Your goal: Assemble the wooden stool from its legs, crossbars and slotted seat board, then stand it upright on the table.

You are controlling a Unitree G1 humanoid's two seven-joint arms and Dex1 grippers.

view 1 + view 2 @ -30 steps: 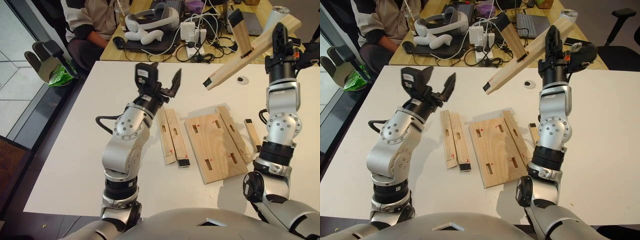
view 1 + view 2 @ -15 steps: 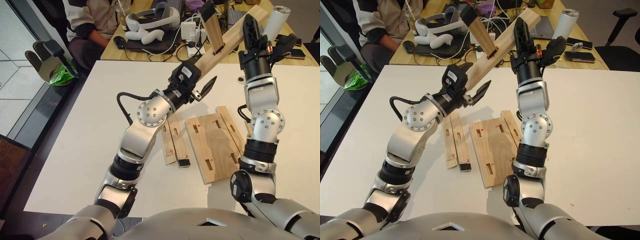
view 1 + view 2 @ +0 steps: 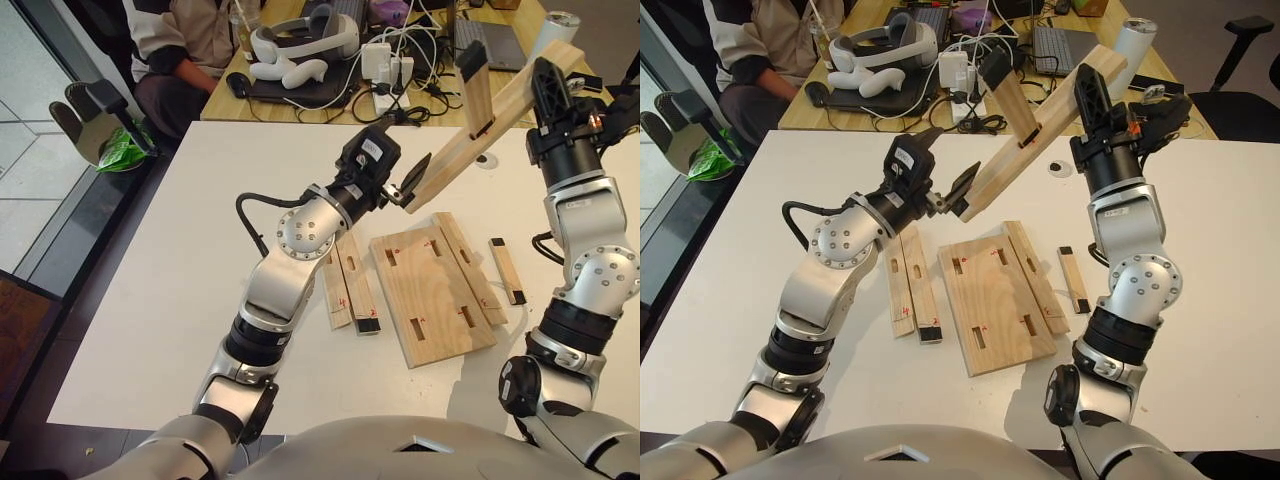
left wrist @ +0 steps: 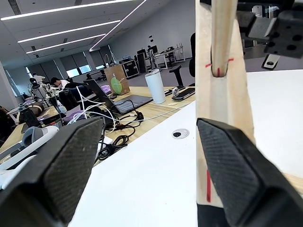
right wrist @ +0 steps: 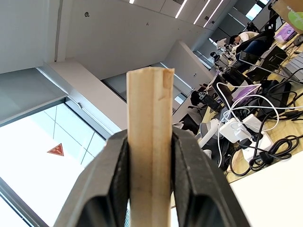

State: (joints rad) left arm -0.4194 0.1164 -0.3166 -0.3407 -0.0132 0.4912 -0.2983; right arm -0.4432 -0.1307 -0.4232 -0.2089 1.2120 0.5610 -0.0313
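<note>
Above the table [image 3: 180, 280], the leg [image 3: 455, 165] with one crossbar [image 3: 477, 90] seated slants upward, clamped near its top by the right gripper [image 3: 548, 80]. The left gripper [image 4: 151, 161] stands spread beside its lower end, likely to steady it over the seat board [image 3: 430, 295].

The leg [image 3: 452, 165] and slotted seat board [image 3: 430, 290] are pale bare wood, matt, with visible grain. The counter [image 3: 150, 300] is smooth, matt white. On the left pincer [image 3: 405, 185] the fingers [image 4: 66, 170] are black, matt and finely pebbled.
</note>
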